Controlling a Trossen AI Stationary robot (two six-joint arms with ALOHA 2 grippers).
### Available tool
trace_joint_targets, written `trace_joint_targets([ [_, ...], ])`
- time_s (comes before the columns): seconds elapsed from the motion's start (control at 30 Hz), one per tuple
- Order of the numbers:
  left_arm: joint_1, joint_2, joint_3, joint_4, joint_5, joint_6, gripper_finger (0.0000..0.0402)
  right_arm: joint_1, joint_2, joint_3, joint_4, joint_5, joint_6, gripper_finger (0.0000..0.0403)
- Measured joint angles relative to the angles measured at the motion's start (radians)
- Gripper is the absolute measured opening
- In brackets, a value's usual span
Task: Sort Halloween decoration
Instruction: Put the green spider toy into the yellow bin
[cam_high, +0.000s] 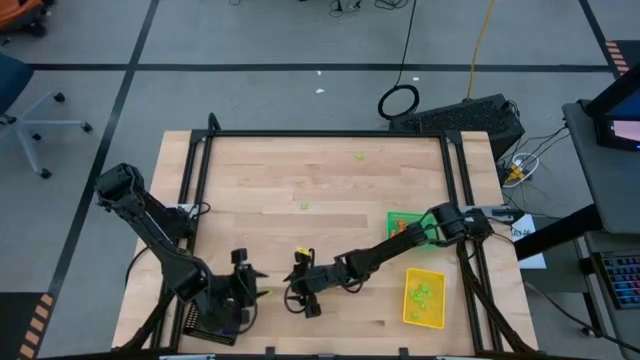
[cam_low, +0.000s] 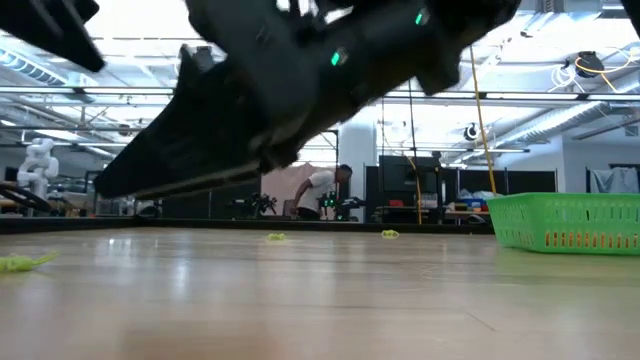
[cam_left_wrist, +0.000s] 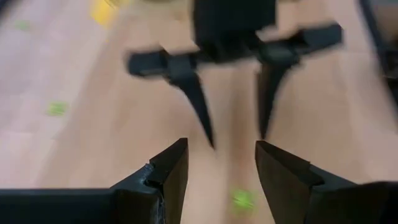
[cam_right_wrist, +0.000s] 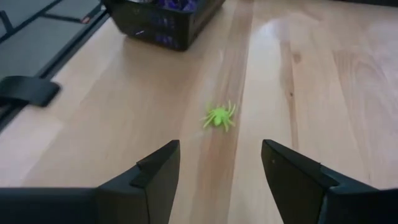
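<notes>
A lime green spider trinket (cam_right_wrist: 219, 116) lies on the wooden table near its front edge, also seen as a lime blur (cam_left_wrist: 242, 199) in the left wrist view. My left gripper (cam_left_wrist: 221, 165) and my right gripper (cam_right_wrist: 221, 162) face each other across it, both open and touching nothing. The high view shows the left gripper (cam_high: 252, 286) just left of the spider (cam_high: 264, 293) and the right gripper (cam_high: 295, 290) just right of it. More lime trinkets (cam_high: 304, 206) (cam_high: 360, 155) lie farther back on the table.
A black tray (cam_right_wrist: 165, 22) holding purple pieces stands at the front left corner (cam_high: 210, 325). A green tray (cam_high: 400, 224) and a yellow tray (cam_high: 423, 297) with lime pieces stand on the right. Black frame rails (cam_high: 325, 134) run along the table's edges.
</notes>
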Motion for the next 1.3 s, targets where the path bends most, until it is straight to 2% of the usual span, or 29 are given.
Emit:
trace_joint_targets([
  [0.2,0.021,0.029,0.0,0.013,0.176,0.0,0.0146,0.018,-0.065,0.0,-0.106,0.002,0.021,0.0215],
  [0.43,0.057,0.168,0.0,0.109,0.353,0.073,0.0102,0.045,-0.094,0.0,-0.166,0.003,0.013,0.0215],
  [0.7,0.091,0.225,0.0,0.115,0.368,0.07,0.0098,0.049,-0.095,0.0,-0.17,0.002,0.003,0.0215],
  [0.83,0.1,0.225,-0.001,0.104,0.374,0.07,0.0114,0.049,-0.095,0.0,-0.188,-0.001,0.006,0.0215],
  [1.07,0.104,0.225,-0.008,0.086,0.379,0.07,0.0177,0.055,-0.096,0.001,-0.282,-0.005,0.05,0.0215],
  [1.3,0.104,0.225,-0.008,0.086,0.394,0.07,0.0187,0.063,-0.096,0.001,-0.304,-0.005,0.059,0.0215],
])
